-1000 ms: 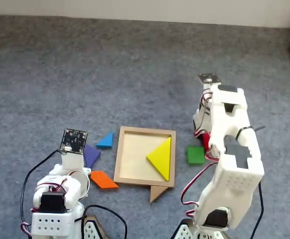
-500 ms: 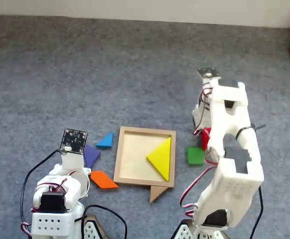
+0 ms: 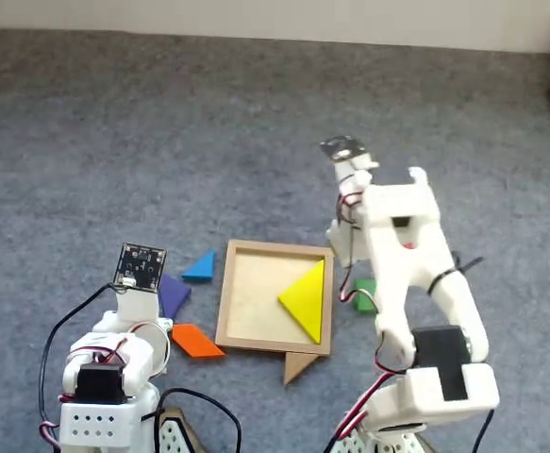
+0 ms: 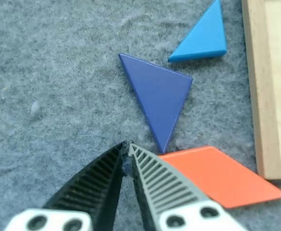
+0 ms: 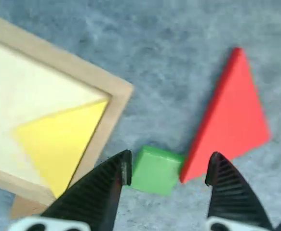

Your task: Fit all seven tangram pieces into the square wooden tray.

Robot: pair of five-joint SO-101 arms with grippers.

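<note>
Beside the square wooden tray (image 5: 63,57), the right gripper (image 5: 170,166) gapes empty over the green square piece (image 5: 154,171), which is likely light and stiff, best pinched across opposite edges.

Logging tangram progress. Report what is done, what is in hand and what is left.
Done: the yellow triangle lies in the wooden tray. In hand: nothing; the right gripper hangs open over the green square and red triangle, the left gripper is shut by the dark blue triangle. Left: those three plus the light blue triangle, orange parallelogram and tan triangle, all outside the tray.
</note>
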